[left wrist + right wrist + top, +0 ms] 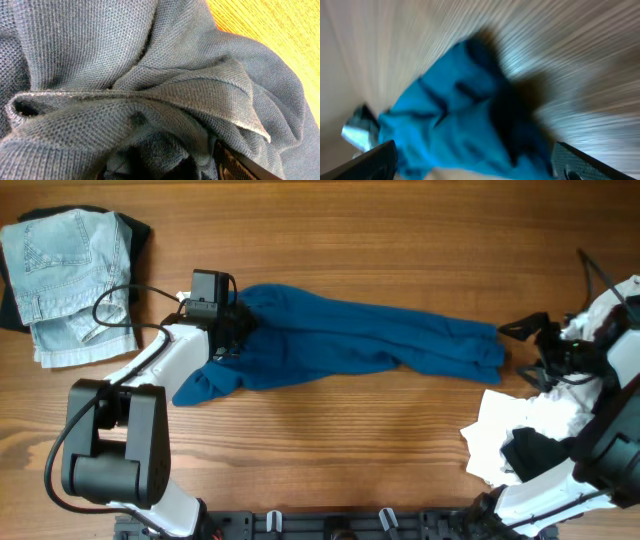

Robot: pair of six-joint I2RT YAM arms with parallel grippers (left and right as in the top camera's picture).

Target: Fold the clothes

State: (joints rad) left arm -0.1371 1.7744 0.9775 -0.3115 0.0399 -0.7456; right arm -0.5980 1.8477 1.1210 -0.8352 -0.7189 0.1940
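Note:
The dark blue shirt [360,340] lies bunched in a long band across the middle of the table. My left gripper [233,322] is at its left end, buried in the folds. The left wrist view is filled with the shirt's knit cloth [150,75], and cloth is between the part-open jaws [165,167]. My right gripper [528,350] is open just off the shirt's right end. In the blurred right wrist view its fingers stand wide apart [475,162] with the blue cloth [450,125] in front of and between them, not gripped.
Pale blue denim [65,270] lies folded on a black piece [140,230] at the far left corner. White cloth [510,415] with a black piece [535,450] on it lies at the front right, under my right arm.

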